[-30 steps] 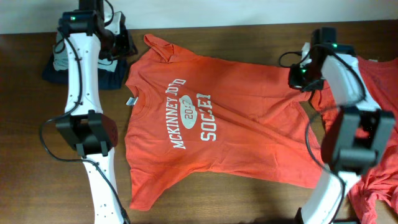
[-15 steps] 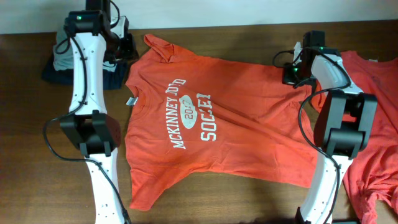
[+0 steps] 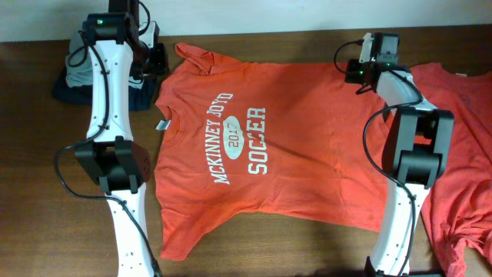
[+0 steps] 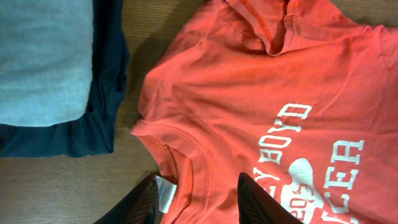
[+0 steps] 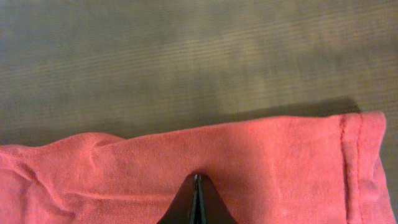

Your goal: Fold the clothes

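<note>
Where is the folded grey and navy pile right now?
In the overhead view, the pile lies top-left on the table, just left of the lettered T-shirt.

Even, fairly bright light, soft shadow along the T-shirt edge, right wrist close-up slightly blurred.

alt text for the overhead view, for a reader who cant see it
An orange-red T-shirt lies spread on a wooden table, white soccer lettering up. The left gripper is at its collar end and the right gripper at the far hem corner. A second orange shirt lies at the right edge, folded dark clothes at top left.
</note>
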{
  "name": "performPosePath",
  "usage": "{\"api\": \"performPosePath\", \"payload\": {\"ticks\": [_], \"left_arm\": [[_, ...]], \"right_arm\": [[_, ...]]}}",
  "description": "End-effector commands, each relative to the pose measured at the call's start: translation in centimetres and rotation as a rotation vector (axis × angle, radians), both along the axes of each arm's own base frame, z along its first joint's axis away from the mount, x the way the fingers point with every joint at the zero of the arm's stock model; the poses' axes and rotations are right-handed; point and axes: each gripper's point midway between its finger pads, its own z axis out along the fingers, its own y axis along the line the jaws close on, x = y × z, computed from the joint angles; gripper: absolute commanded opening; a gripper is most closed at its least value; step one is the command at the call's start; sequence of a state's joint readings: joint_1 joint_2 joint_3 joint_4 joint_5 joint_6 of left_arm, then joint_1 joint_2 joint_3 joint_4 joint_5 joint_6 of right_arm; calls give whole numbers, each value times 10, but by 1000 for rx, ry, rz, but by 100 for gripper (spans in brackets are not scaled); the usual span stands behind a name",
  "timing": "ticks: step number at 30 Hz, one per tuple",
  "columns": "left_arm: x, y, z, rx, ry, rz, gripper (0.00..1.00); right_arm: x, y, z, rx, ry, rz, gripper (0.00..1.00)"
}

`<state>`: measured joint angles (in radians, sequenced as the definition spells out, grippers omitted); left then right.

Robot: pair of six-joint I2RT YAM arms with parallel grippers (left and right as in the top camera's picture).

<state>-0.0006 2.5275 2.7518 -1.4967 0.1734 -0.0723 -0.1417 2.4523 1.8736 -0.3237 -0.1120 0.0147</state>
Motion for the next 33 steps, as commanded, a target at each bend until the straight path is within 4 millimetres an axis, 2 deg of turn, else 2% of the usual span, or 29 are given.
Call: {"api": "performPosePath", "payload": {"ticks": [1, 4, 6, 8, 9, 10, 12, 14, 15, 16, 19, 22, 24, 25, 27, 29, 33], "left_arm": [[-1, 5, 6, 19, -11, 11, 41], [0, 9, 6, 39, -11, 17, 41], [2, 13, 6, 57, -21, 25, 41], [5, 20, 10, 88, -40, 39, 40], [5, 23, 15, 91, -52, 44, 40], [3, 24, 21, 90, -58, 48, 40], [-3, 25, 32, 91, -64, 50, 41], [-12, 25, 48, 91, -74, 51, 43], [-18, 25, 60, 91, -85, 51, 44], [-21, 25, 67, 90, -92, 51, 45], [-42, 24, 105, 86, -133, 64, 45], [-69, 23, 145, 70, -176, 100, 45], [-88, 23, 166, 62, -192, 117, 45], [-91, 23, 171, 59, -204, 116, 45], [-103, 19, 192, 50, -251, 119, 45], [-115, 10, 212, 37, -301, 110, 45], [-155, -9, 255, 24, -399, 88, 47]], "right_arm": [[1, 8, -32, -3, 20, -2, 4], [16, 5, -11, -12, -36, -5, 4], [25, 4, 14, -15, -56, -4, 4], [30, 3, 47, -16, -65, -4, 4], [31, 3, 72, -16, -66, -5, 12], [29, 2, 91, -16, -63, -5, 45], [19, 4, 127, -13, -38, -5, 80], [7, 5, 156, -11, -17, -5, 88], [-2, 6, 173, -9, -5, -5, 91], [-6, 7, 182, -9, 0, -5, 91], [-33, 10, 220, -5, 25, -6, 93], [-67, 13, 253, 0, 56, -19, 93], [-88, 8, 267, 2, 75, -66, 93], [-91, 7, 269, 2, 78, -68, 94], [-112, 0, 280, 17, 97, -110, 94], [-118, -4, 292, 41, 66, -124, 95], [-130, 14, 323, 169, 0, -51, 96]]}}
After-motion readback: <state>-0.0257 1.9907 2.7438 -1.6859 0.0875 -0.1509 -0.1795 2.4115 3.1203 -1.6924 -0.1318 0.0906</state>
